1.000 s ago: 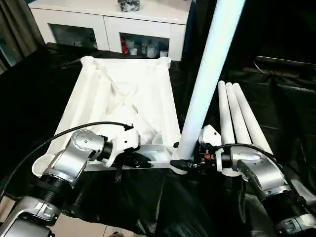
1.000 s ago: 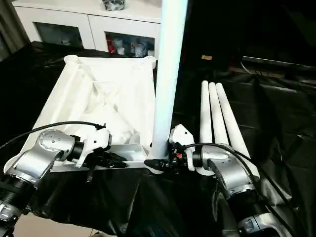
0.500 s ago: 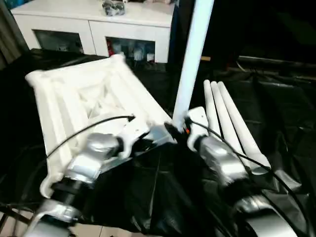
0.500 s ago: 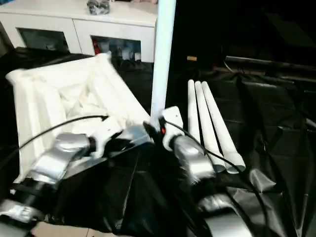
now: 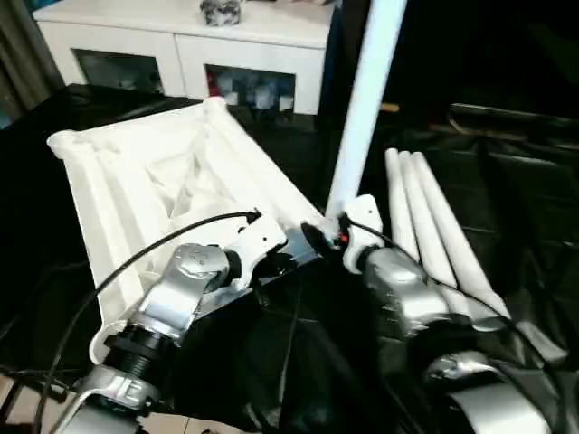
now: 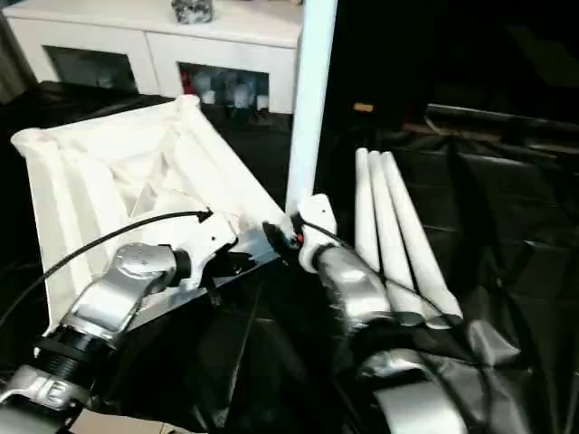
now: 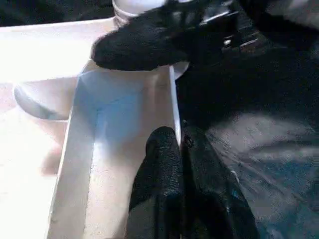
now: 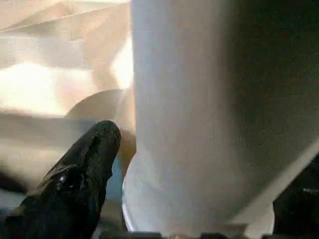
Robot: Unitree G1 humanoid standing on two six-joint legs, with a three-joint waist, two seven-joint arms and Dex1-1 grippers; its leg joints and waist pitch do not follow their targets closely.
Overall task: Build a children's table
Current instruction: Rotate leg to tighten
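Lying ribbed-side up, the white tabletop (image 5: 163,181) has its rim pinched by the left gripper (image 7: 178,149); right gripper's (image 8: 189,199) fingers straddle the upright leg (image 5: 362,99).

2 forearms are seen, each cased in rounded silver metal: the left arm (image 5: 176,294) and the right arm (image 5: 407,294). A ribbed black collar is fitted near the left arm's lower end. White housings are mounted at both wrists. A thin black cable (image 5: 136,262) is looped over the left forearm. The fingers (image 7: 164,184) are made of matte black, rubbery material.
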